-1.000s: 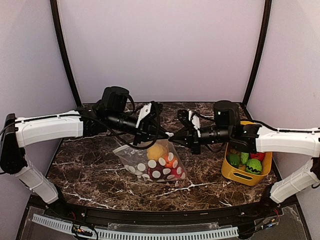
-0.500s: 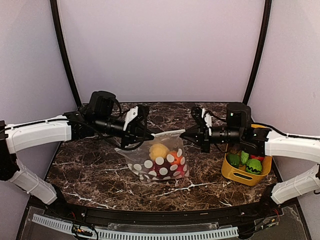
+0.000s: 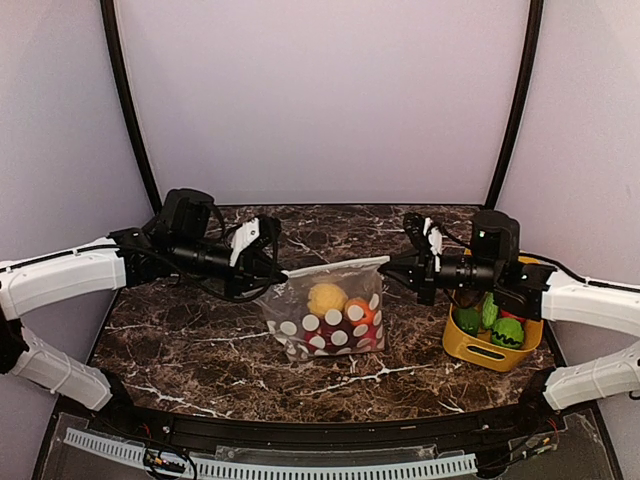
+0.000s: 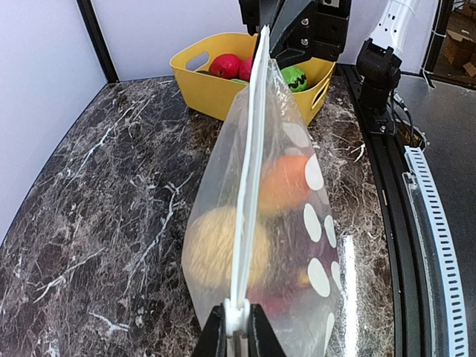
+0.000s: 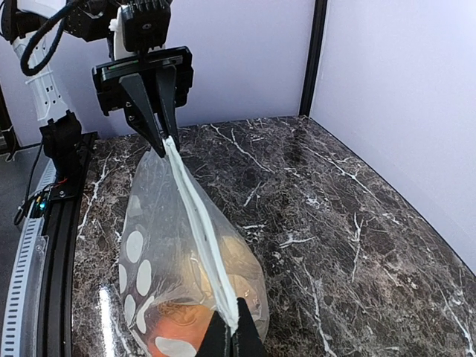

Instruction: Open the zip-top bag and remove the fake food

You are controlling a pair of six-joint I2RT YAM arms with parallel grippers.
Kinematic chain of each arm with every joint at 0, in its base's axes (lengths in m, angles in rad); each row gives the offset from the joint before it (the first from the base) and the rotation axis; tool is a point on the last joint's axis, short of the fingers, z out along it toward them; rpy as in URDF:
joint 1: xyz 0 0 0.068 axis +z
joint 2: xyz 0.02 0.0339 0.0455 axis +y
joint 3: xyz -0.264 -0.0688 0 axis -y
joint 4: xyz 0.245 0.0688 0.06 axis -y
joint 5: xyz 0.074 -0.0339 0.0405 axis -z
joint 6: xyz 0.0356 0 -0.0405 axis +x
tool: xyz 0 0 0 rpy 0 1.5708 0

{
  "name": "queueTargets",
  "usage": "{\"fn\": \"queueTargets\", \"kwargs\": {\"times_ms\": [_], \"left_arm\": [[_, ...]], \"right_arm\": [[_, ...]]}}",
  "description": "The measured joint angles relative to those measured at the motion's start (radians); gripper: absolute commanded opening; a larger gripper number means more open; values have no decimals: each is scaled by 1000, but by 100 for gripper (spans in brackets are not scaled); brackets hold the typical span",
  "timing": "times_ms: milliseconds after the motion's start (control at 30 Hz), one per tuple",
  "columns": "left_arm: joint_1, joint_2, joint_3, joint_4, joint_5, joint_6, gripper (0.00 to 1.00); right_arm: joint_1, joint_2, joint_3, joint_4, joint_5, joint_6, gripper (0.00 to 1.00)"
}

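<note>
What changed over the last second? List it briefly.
The left claw drew left and the right claw drew right, each pinching one end of the zip-top bag at its top edge and pulling it taut between them. The bag shifted slightly right. The fake food remains inside, and the yellow bin did not move.

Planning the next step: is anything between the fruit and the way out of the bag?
Yes: the zip strip, taut between the left pincer and right pincer, looks shut above the fruit.

a lab robot cell. plain pale walls (image 3: 320,100) box in a marbled bench (image 3: 180,340) edged by slotted cable duct (image 3: 300,467).
</note>
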Motion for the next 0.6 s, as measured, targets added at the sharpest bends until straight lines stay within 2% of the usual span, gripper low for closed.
{"fn": "queueTargets", "kwargs": {"times_ms": [600], "left_arm": [[14,-114,-73,-131,-167,27,1]], "right_arm": [[-59,-69,-85,19,27,37,0]]}}
